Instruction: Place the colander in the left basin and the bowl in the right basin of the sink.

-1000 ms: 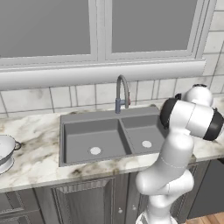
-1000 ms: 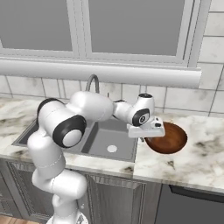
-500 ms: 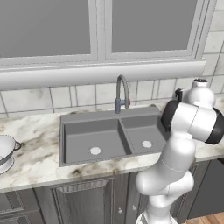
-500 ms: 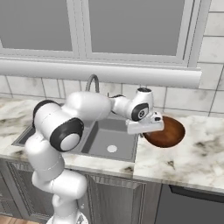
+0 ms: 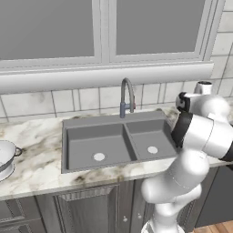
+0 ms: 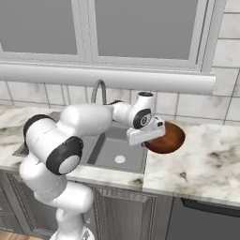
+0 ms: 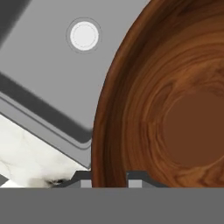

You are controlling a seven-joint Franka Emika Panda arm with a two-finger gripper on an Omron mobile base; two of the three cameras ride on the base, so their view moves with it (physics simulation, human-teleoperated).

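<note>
At the far left of the left base view the colander (image 5: 5,158) sits on the marble counter (image 5: 36,168) — well apart from the sink (image 5: 119,141). At centre-right of the right base view, the gripper (image 6: 151,134) is clamped on the bowl (image 6: 165,138) rim, held beside the right basin (image 6: 117,151).

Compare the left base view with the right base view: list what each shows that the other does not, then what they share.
Left base view alone: the colander, standing on the counter left of the sink, and the left basin with its pale drain in full.

Right base view alone: the bowl, reddish-brown, held up over the counter's edge just right of the sink, with the claw shut on its rim.

Both: the arched faucet, the right basin with its drain, the marble counter, the window and the white arm.
</note>
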